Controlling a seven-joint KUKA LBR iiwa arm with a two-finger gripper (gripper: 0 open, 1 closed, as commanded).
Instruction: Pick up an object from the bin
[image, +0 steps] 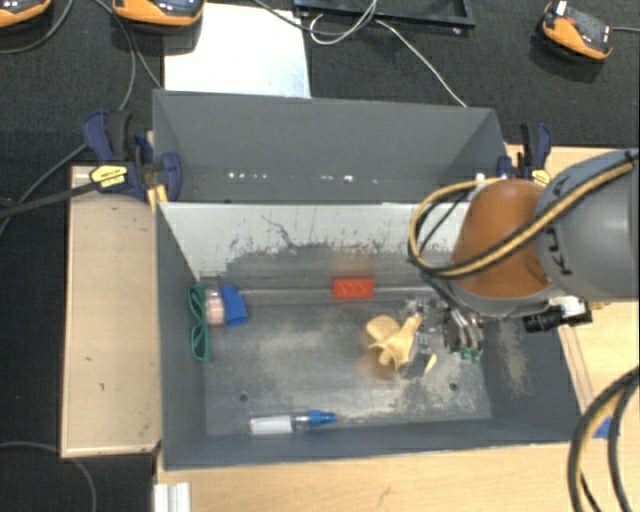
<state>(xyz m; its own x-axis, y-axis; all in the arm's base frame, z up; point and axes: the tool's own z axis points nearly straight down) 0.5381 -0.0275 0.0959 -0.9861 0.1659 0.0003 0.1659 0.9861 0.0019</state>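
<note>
Gripper (432, 348), cream toy (386, 338) nr rt wall (525, 375)

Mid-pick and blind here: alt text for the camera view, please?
The hand is low in the right part of the bin, right beside a pale yellow crumpled thing. A red block lies by the back wall, a blue-capped white tube in front, green glasses at left.

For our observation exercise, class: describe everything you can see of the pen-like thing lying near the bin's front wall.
The pen-like thing is a slim stick, likely plastic, with a whitish barrel toward the view's left and a blue end toward the right. It lies flat on the bin's grey floor, roughly along the front wall and close to it. It lies alone, touching none of the other things.
</note>
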